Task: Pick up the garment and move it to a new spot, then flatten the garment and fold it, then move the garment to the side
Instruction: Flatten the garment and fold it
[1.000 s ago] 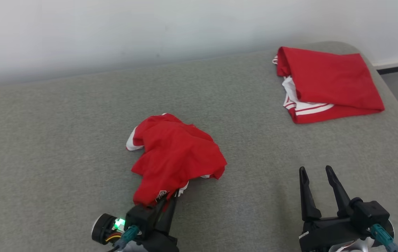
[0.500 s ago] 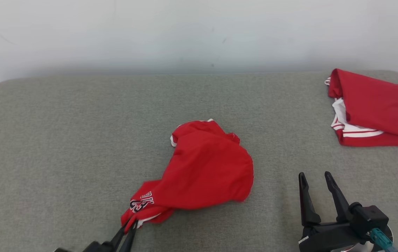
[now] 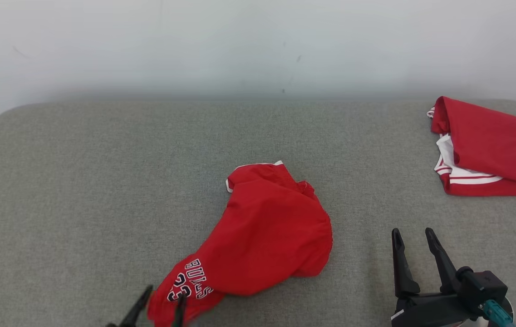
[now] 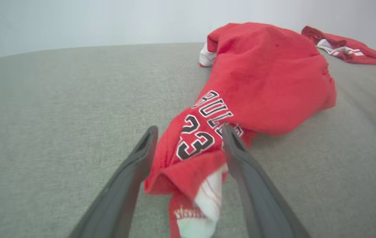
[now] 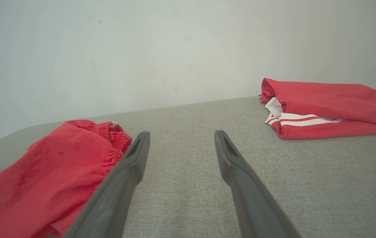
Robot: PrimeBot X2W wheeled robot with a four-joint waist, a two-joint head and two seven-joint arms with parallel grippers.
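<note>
Grey padded surface [image 3: 58, 181] holds a red garment [image 3: 271, 227] lettered "BULLS 23"

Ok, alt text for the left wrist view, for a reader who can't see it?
The left claw stands open over a grey padded surface, with the lettered end of a crumpled red garment lying between its two dark fingers. A second red garment, folded, lies farther off at the upper right.
</note>
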